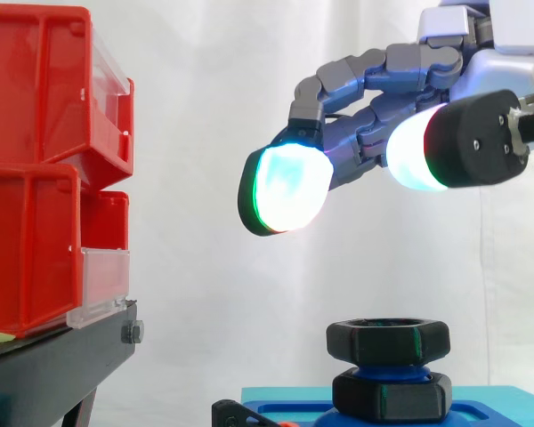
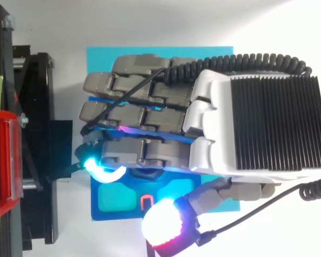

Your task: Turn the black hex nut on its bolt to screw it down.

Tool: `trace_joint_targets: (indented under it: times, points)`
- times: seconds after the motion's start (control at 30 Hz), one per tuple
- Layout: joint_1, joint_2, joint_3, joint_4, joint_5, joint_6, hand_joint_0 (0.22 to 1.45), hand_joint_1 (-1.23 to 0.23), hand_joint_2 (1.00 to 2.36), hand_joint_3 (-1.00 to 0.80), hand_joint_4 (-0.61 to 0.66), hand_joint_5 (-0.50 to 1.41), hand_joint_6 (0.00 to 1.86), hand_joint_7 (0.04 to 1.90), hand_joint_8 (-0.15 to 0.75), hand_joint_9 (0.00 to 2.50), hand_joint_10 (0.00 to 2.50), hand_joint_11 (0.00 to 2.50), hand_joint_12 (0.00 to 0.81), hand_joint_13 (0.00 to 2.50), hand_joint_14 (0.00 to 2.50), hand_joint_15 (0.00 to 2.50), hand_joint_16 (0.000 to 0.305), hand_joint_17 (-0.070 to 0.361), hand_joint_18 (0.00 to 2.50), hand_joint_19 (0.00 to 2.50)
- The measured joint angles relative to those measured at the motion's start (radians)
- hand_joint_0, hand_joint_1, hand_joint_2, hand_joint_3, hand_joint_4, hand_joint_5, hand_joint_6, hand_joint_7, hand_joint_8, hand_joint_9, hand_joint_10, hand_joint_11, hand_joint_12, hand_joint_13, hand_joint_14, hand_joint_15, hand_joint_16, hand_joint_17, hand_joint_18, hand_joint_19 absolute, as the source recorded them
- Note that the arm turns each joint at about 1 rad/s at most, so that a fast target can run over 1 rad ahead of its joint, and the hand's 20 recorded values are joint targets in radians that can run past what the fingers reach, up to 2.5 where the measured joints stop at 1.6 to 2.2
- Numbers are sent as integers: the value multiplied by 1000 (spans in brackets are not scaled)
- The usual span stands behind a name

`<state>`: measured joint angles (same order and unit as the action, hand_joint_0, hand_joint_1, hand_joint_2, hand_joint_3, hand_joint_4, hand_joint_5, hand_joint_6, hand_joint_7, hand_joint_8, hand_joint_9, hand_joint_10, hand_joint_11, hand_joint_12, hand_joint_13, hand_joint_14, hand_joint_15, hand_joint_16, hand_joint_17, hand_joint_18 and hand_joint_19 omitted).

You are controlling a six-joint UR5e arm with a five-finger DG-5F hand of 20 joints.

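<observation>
We hold our hand (image 1: 400, 116) loosely open and empty at upper right, and should lower squarely so its pads (image 1: 285, 191) flank the black hex nut (image 1: 388, 340).

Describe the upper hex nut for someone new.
Right of the red bins, a blue base sits at the bottom edge, below the hand. Its blue bolt carries a lower black hex piece and, above a strip of bolt, the upper black hex nut: the top one, open air above it.

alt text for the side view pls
The hand hovers open above a black hex nut on a blue bolt, not touching it. A second black nut sits below on a blue base; red bins stand at left.
</observation>
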<state>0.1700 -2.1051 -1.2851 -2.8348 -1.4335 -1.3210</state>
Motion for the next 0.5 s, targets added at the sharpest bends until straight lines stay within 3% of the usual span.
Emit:
trace_joint_targets:
  times: [0.5]
  points:
    - [14, -48, 4, 18, -1, -1, 486, -344, 1000, -500, 230, -116, 503, 1023, 236, 461, 0, 24, 325, 364, 0, 0, 53, 120, 290, 269]
